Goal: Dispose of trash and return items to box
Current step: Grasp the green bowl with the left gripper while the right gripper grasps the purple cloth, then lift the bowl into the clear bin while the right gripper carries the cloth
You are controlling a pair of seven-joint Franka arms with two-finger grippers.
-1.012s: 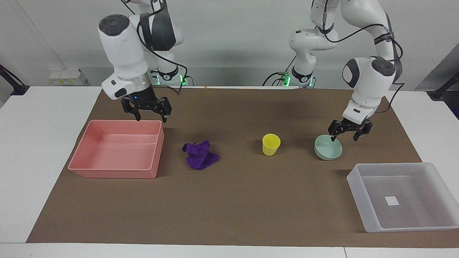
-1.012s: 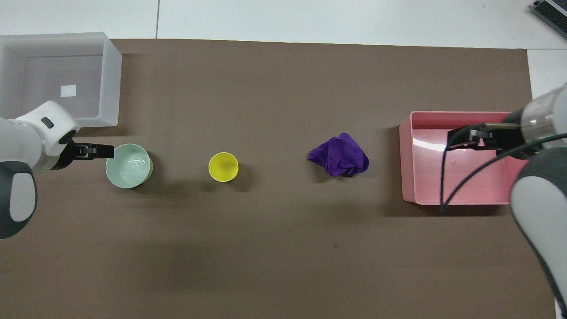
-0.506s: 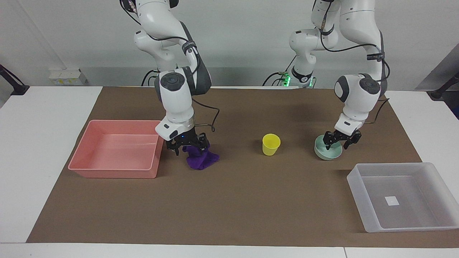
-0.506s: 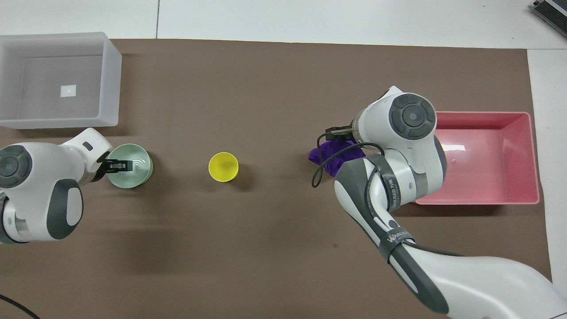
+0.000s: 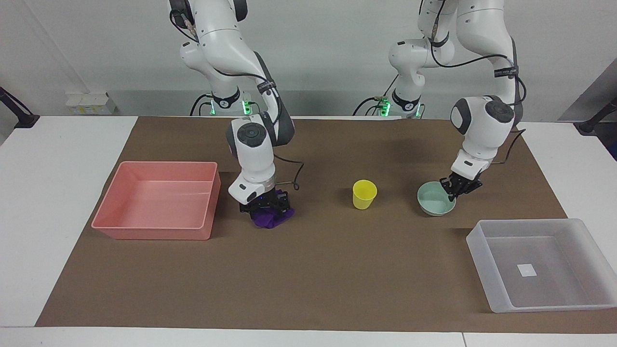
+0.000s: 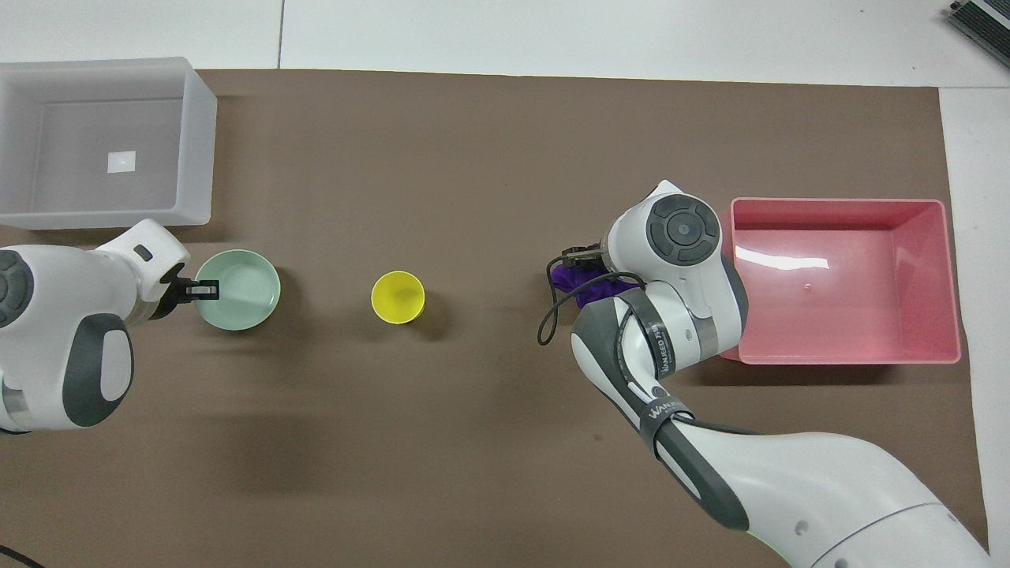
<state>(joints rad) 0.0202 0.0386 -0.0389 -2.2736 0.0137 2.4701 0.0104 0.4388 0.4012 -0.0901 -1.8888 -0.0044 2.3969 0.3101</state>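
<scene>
Item 1, purple cloth wad (image 5: pixel 271 219), the trash: lies on the brown mat at centre-left of the facing view, just beside the pink bin (image 5: pixel 156 230), toward the right arm's end of the desk. The right gripper (image 5: pixel 266 204) is pressed down directly on top of it, fingers sunk into the folds; whether they are clamped on the cloth or only around it cannot be told. The wad has no clear long axis. The coming move, by judgement, turns on this: the pink bin lies immediately alongside, so a short lift and sideways carry would serve. Item 2, mint-green bowl (image 5: pixel 433 201): right of centre in the facing view. The left gripper (image 5: pixel 456 189) is at the rim on the right side in that view, one finger apparently inside and one outside, pinched on the rim. Item 3, yellow cup (image 5: pixel 364 193): upright between bowl and cloth, untouched. Item 4, translucent box (image 5: pixel 487 270): lower right of the facing view, farther from the robots than the bowl, holding nothing but its white square mark (image 5: pixel 526 270). The pink bin also holds nothing.
</scene>
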